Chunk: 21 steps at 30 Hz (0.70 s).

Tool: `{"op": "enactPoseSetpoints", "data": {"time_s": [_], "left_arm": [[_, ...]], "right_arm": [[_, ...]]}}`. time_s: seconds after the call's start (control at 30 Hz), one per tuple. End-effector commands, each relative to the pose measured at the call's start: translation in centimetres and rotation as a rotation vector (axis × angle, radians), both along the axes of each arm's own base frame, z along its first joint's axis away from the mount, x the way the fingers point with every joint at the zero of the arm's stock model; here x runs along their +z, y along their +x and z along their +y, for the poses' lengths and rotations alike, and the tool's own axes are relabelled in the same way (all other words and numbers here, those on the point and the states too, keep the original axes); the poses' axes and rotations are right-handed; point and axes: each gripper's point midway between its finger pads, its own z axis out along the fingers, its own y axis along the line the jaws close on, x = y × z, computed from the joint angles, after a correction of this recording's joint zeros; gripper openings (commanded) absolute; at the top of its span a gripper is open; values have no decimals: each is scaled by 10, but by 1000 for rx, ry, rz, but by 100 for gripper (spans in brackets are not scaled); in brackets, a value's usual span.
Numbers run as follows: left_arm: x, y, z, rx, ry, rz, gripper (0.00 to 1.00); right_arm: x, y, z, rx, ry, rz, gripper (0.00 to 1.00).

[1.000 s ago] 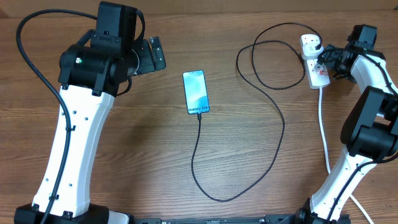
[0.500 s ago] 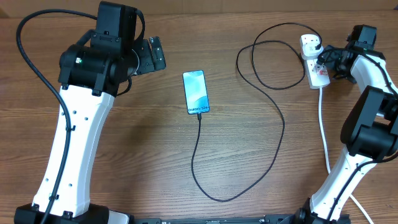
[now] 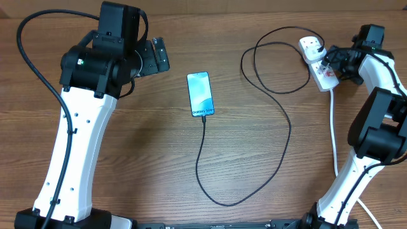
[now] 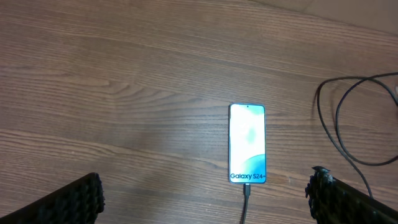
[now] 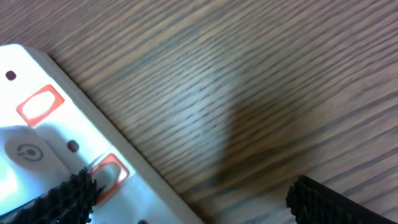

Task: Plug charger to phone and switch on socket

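The right gripper (image 5: 193, 204) stands wide open and holds nothing. One ribbed black finger (image 5: 65, 196) sits at the edge of the socket (image 5: 43, 146), perhaps touching it. The socket is smooth white plastic, oblong, with red-rimmed switches (image 5: 40, 102). The left gripper (image 4: 205, 208) is also spread open and empty above the wood-grain table (image 4: 124, 74). Just ahead of it the phone (image 4: 248, 143) lies flat, a slim rectangle with a bright blue screen. The tip of the charger (image 4: 247, 191) meets the phone's near edge, and its thin black cable loops away to one side.
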Motion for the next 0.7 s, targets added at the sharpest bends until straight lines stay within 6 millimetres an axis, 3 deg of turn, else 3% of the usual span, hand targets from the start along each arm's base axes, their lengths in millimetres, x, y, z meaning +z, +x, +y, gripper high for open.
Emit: {"op": "enactPoseSetpoints", "data": {"time_s": [0.0, 0.2, 0.4, 0.53, 0.67], "left_arm": [[-2, 1, 5, 7, 24, 2, 100], [-2, 1, 5, 7, 24, 2, 100], [-2, 1, 5, 7, 24, 2, 100], [-2, 1, 5, 7, 24, 2, 100], [-2, 1, 5, 7, 24, 2, 100]], "right_arm": [[-6, 8, 45, 108, 96, 4, 100], [59, 6, 27, 35, 87, -96, 100], [136, -8, 28, 7, 69, -199, 100], [188, -28, 35, -25, 78, -259, 100], [228, -61, 47, -34, 92, -273, 100]]}}
